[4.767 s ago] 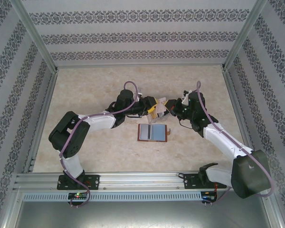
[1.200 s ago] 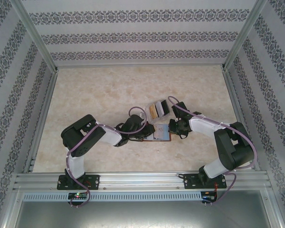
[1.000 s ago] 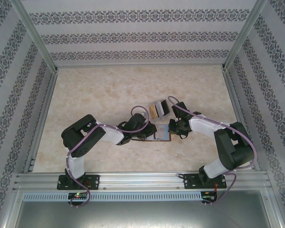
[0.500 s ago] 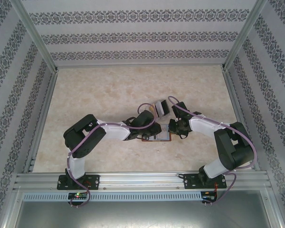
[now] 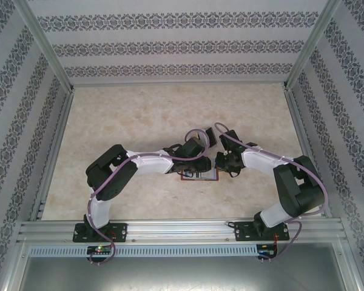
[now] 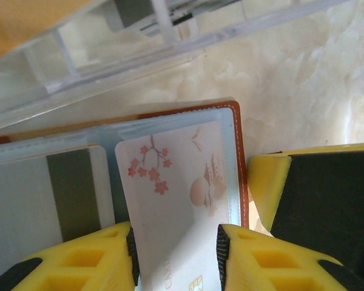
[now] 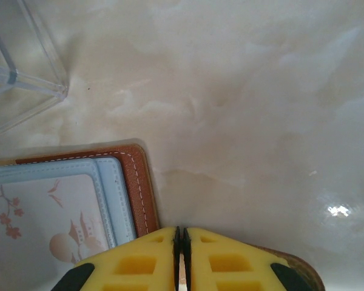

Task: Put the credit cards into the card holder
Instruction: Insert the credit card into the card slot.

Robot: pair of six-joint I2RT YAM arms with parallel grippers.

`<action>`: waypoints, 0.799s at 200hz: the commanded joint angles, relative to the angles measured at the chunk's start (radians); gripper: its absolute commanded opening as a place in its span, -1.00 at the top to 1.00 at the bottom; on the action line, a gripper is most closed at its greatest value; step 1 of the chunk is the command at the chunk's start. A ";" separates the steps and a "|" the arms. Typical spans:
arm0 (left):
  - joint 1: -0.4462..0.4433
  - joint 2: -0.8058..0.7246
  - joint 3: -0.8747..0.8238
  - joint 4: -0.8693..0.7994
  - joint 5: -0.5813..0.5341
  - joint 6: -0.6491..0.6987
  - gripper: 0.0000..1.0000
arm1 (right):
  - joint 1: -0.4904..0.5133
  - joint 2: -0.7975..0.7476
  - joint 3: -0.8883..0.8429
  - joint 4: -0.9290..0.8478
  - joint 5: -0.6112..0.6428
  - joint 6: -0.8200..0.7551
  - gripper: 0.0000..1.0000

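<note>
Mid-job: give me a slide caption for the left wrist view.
Blossom-print card partly in the holder sleeve, left gripper fingers parted either side of it; clear case beyond.

At 6 o'clock the right gripper has its yellow fingers pressed together. The card holder with a blossom-printed card lies at 8 o'clock, and a clear case at 10.
</note>
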 commanded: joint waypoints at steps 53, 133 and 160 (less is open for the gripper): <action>-0.036 0.060 0.040 -0.040 0.092 0.052 0.10 | -0.033 0.010 -0.076 0.054 -0.081 0.040 0.76; -0.013 -0.174 -0.062 -0.049 -0.045 0.029 -0.42 | -0.033 0.035 -0.052 0.042 -0.090 0.008 0.77; 0.005 -0.198 -0.098 -0.045 -0.062 0.004 -0.41 | -0.027 0.038 -0.039 0.037 -0.093 0.004 0.77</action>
